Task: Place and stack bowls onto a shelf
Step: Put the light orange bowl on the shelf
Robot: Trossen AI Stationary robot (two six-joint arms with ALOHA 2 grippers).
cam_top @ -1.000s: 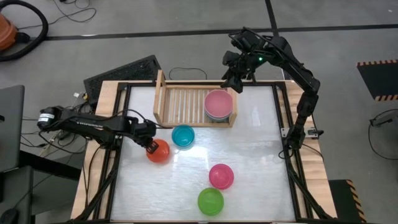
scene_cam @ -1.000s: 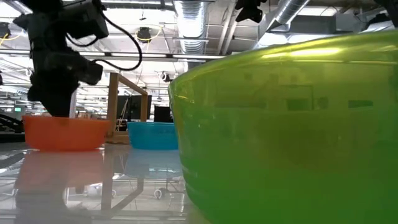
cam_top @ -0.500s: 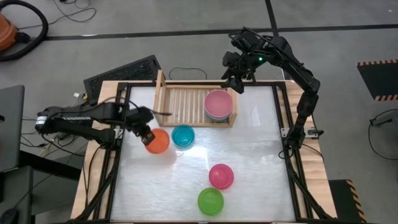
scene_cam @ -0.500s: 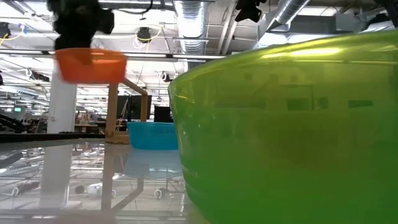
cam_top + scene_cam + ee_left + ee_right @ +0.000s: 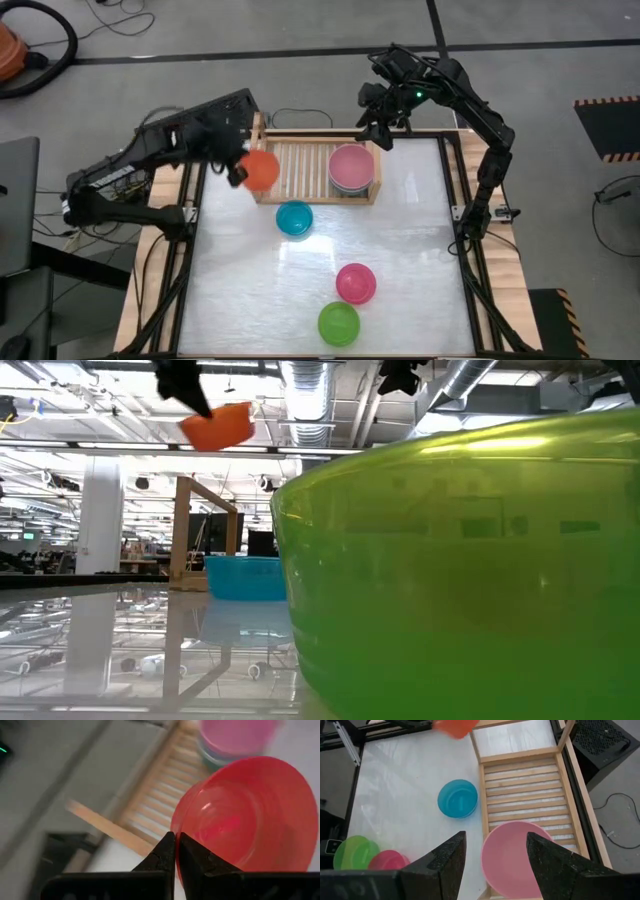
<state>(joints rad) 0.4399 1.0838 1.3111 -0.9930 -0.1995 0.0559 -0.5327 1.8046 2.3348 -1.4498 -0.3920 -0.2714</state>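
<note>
My left gripper (image 5: 239,172) is shut on the red-orange bowl (image 5: 260,170) and holds it in the air over the left end of the wooden shelf (image 5: 300,160); the low view shows this bowl (image 5: 217,426) high up and tilted. A stack topped by the pink bowl (image 5: 351,168) sits on the shelf's right end. The teal bowl (image 5: 294,218), magenta bowl (image 5: 355,283) and lime green bowl (image 5: 338,324) rest on their bases on the table. My right gripper (image 5: 495,865) hangs open above the shelf's far right corner, over the pink bowl (image 5: 517,855). My left gripper pinches the red-orange bowl's rim (image 5: 175,832) between its two fingers, at the side of the bowl toward the table's left. The bowl (image 5: 245,815) is lifted clear of the table and shelf and sits tilted in the hold.
The lime green bowl (image 5: 460,560) stands right before the low camera and fills most of that view. The shelf's slats (image 5: 522,790) are bare left of the pink stack. A black panel (image 5: 195,115) lies beyond the table's far left corner.
My left gripper has lifted the red-orange bowl off the table beside the teal bowl and carried it up and toward the far edge, to above the shelf's left end. The bowl has tipped from level to tilted.
</note>
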